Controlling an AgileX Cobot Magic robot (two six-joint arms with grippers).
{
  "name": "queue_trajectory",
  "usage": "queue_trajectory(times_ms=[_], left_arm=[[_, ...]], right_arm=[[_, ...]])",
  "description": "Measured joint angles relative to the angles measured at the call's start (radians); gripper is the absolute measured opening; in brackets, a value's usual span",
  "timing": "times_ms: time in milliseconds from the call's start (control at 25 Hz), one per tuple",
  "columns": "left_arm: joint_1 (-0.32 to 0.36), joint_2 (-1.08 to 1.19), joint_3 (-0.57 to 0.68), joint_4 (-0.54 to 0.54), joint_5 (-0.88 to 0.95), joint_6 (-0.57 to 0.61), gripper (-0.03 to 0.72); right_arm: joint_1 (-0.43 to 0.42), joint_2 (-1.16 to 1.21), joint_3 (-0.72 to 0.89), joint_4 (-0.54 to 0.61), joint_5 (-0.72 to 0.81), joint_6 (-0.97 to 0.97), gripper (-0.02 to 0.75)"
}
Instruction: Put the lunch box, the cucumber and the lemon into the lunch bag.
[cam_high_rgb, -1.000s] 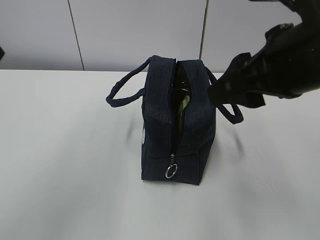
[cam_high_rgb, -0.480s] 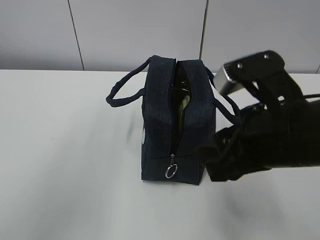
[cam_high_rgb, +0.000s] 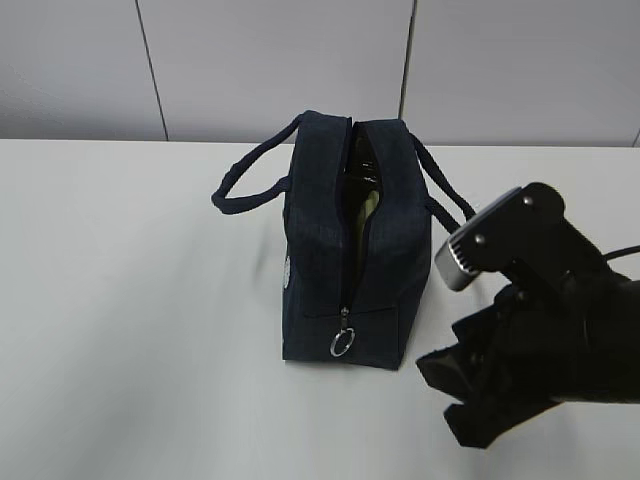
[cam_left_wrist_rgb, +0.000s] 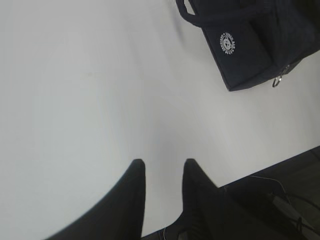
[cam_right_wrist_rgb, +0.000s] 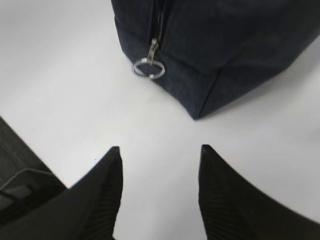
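The navy lunch bag (cam_high_rgb: 320, 250) stands upright mid-table, its top zipper open and the ring pull (cam_high_rgb: 342, 343) hanging at the near end. Through the slit a pale green strip (cam_high_rgb: 368, 206) shows, which looks like the lunch box lid. The cucumber and the lemon are hidden. My right gripper (cam_right_wrist_rgb: 160, 148) hovers open and empty over bare table just in front of the bag's (cam_right_wrist_rgb: 215, 40) near corner and ring pull (cam_right_wrist_rgb: 148, 69); in the exterior view it (cam_high_rgb: 447, 398) sits low at the front right. My left gripper (cam_left_wrist_rgb: 163, 161) is open, empty, far from the bag (cam_left_wrist_rgb: 260, 45).
The white table (cam_high_rgb: 130, 330) spreads round the bag, with grey wall panels behind. Two loop handles (cam_high_rgb: 245, 185) stick out to either side of the bag. Beyond the table edge lie dark floor and cables (cam_left_wrist_rgb: 285, 195). A dark object (cam_right_wrist_rgb: 20, 175) lies off the table's edge.
My right arm has swung down from in front of the bag's right handle to the front right of the table, ending low beside the bag's near corner. The bag has not moved.
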Motion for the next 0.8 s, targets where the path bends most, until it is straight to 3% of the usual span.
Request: queue_trajectory(times_ms=[200, 520, 640, 800], left_arm=[[0.000, 0.002, 0.000, 0.014, -0.019, -0.025, 0.167], [0.000, 0.030, 0.000, 0.023, -0.029, -0.035, 0.167], [0.000, 0.036, 0.000, 0.025, -0.037, -0.035, 0.167], [0.000, 0.036, 0.000, 0.025, -0.045, -0.035, 0.167]], right_arm=[[0.000, 0.006, 0.000, -0.081, 0.209, 0.037, 0.368], [0.000, 0.006, -0.064, -0.406, 0.629, 0.318, 0.368], [0.000, -0.004, -0.073, -0.489, 0.626, 0.469, 0.368], [0.000, -0.047, -0.073, -0.516, 0.453, 0.520, 0.368]])
